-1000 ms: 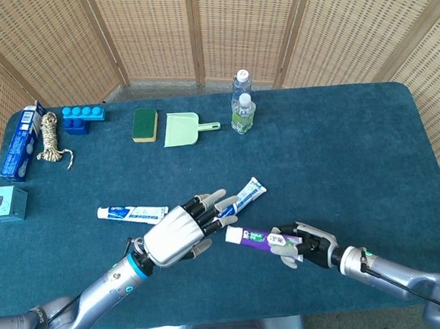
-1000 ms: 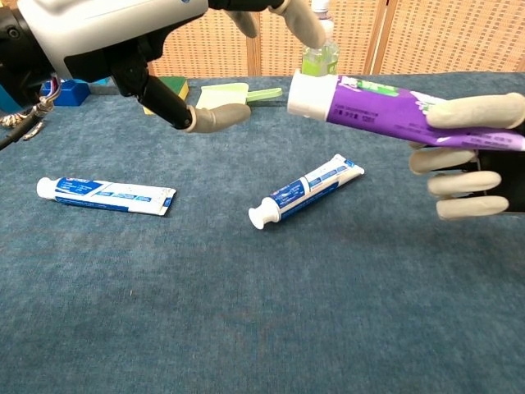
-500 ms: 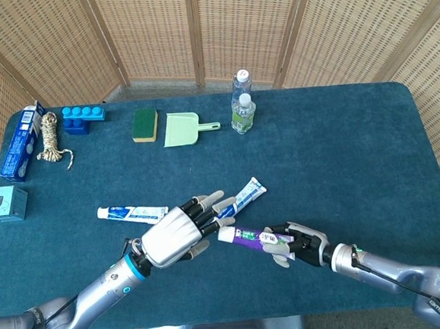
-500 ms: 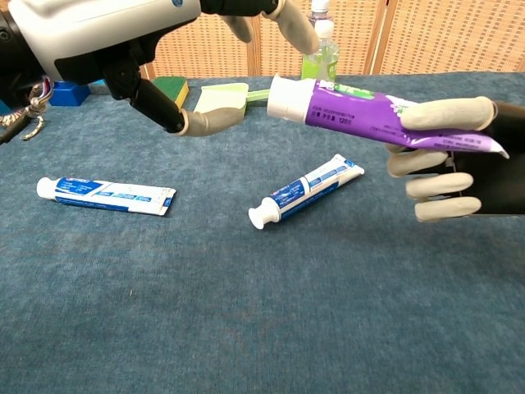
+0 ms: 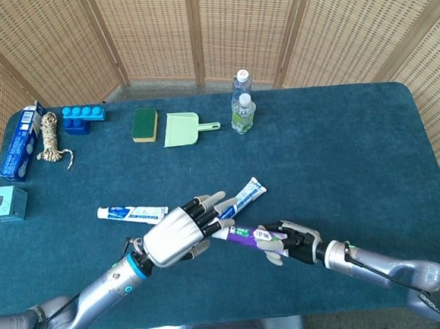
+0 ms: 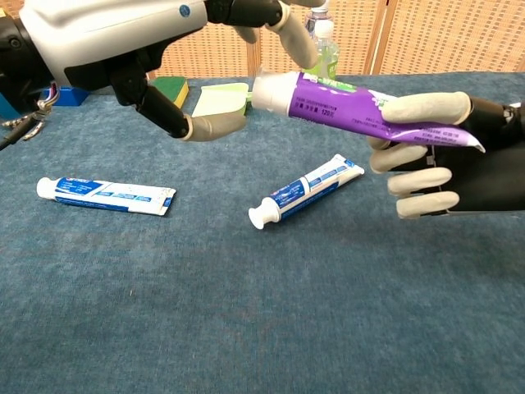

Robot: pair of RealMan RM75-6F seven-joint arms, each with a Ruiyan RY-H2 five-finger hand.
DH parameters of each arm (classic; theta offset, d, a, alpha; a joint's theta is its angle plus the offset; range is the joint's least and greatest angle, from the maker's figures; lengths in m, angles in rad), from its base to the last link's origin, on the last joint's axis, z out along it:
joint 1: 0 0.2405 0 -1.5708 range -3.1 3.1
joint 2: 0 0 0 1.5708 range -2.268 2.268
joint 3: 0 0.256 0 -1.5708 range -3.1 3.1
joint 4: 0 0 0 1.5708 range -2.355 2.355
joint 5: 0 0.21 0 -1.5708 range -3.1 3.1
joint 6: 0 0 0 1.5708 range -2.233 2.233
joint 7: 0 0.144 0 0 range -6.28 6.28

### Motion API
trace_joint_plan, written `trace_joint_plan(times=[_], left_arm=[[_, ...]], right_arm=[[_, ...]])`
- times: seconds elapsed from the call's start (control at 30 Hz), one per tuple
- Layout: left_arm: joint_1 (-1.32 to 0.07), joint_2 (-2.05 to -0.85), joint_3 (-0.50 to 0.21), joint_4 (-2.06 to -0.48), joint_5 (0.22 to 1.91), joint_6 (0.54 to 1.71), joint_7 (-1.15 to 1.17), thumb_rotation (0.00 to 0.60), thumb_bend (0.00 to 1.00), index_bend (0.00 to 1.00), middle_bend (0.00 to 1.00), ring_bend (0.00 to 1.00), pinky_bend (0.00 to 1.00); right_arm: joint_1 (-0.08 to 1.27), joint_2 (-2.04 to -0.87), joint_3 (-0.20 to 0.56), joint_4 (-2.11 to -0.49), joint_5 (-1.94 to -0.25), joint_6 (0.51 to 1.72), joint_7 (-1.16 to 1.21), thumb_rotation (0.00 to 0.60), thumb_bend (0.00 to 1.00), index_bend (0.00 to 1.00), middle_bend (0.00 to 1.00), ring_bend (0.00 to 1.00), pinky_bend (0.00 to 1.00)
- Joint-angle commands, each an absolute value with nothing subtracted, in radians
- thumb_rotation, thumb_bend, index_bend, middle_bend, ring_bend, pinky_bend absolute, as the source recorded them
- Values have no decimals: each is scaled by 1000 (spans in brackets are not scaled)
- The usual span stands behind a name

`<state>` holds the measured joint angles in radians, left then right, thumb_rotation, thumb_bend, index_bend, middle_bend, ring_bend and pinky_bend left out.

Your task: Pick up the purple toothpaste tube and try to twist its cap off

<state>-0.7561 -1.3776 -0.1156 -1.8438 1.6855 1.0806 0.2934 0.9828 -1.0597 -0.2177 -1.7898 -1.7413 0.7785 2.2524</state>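
Observation:
My right hand (image 6: 459,164) grips the purple toothpaste tube (image 6: 353,111) by its flat tail end and holds it above the table, with the white cap (image 6: 267,89) pointing left. My left hand (image 6: 123,37) is spread at the cap end. One finger (image 6: 291,37) lies just above the cap and the thumb (image 6: 215,125) just below it; I cannot tell whether they touch it. From the head camera, the left hand (image 5: 176,236) meets the tube (image 5: 246,235) near the table's front edge, and the right hand (image 5: 291,243) is to the right of the left hand.
Two blue-and-white toothpaste tubes (image 6: 308,190) (image 6: 102,194) lie on the blue cloth below the hands. Along the far edge are a green dustpan (image 5: 181,129), a sponge (image 5: 144,125), two bottles (image 5: 242,102), a blue brick (image 5: 83,118), a rope (image 5: 50,140) and boxes (image 5: 16,146).
My right hand has carried the purple tube leftward, bringing the cap in between the left hand's finger and thumb. The left hand has barely moved.

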Motion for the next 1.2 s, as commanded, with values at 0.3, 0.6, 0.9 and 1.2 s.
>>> trace_joint_plan(times=[0.3,0.6,0.9,1.2], left_arm=[[-760,-1403,-123,-1824,1703,1112,299,600,357,322,36,0,235],[-760,-1409,-120,-1810,1714,1130,290,600,356,343,36,0,242],[-760,-1407,-117,-1799,1723,1144,280,600,357,339,9,0,242],[-757,-1409,-114,-1782,1750,1176,255,600,357,338,4,0,245]], right_arm=[[1003,-1060,-252,-1779,-1773,821,2302,600,571,943,756,791,785],[1021,-1070,-283,-1752,-1793,852,2362,600,572,941,755,792,785],[1031,-1080,-310,-1724,-1810,897,2425,600,571,941,755,792,786],[1040,-1096,-341,-1677,-1837,961,2525,600,572,941,755,792,786]])
